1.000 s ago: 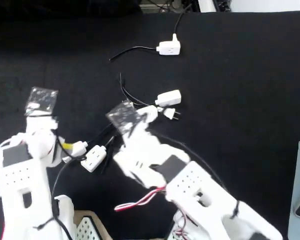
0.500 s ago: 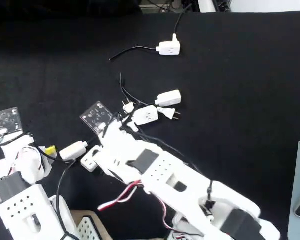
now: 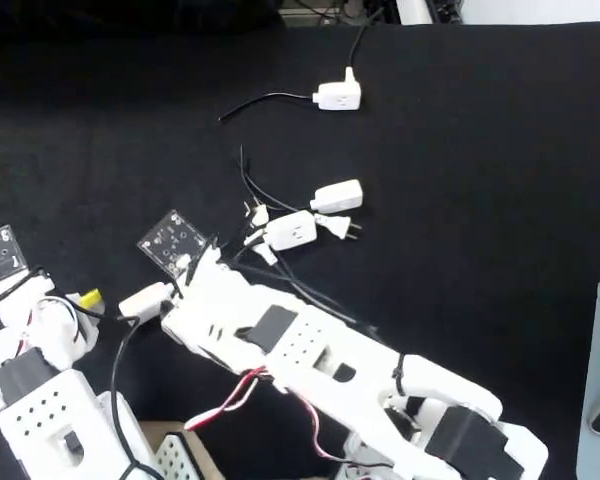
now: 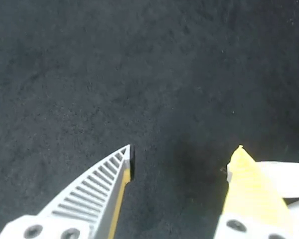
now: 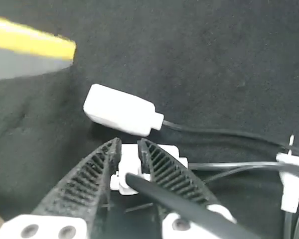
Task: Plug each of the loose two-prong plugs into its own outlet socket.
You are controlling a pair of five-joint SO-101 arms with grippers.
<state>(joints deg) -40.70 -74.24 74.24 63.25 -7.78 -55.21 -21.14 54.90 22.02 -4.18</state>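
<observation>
The right gripper (image 5: pixel 128 145) is seen with its jaws drawn to a narrow slit, holding a white plug over a white socket block (image 5: pixel 172 155) that shows past the right finger; whether the block is actually touched cannot be told. Just beyond the fingertips a second white socket block (image 5: pixel 120 112) is laid on the black table (image 4: pixel 139 59), its black cord (image 5: pixel 214 133) trailing away across the cloth. Near it the yellow finger (image 5: pixel 30 42) of the left gripper (image 4: pixel 184 152) is visible; that gripper is held wide open above bare cloth, with nothing between its jaws. Farther along the cords a small two-prong plug (image 3: pixel 255 213) is found, prongs free, just beside a third white socket (image 3: pixel 292 232). Another plug (image 3: pixel 342 229) lies at that socket's other end, and a white adapter (image 3: pixel 337 194) is placed near them. Well apart, toward the far edge, a fourth socket (image 3: pixel 337 97) is set with its own cord.
</observation>
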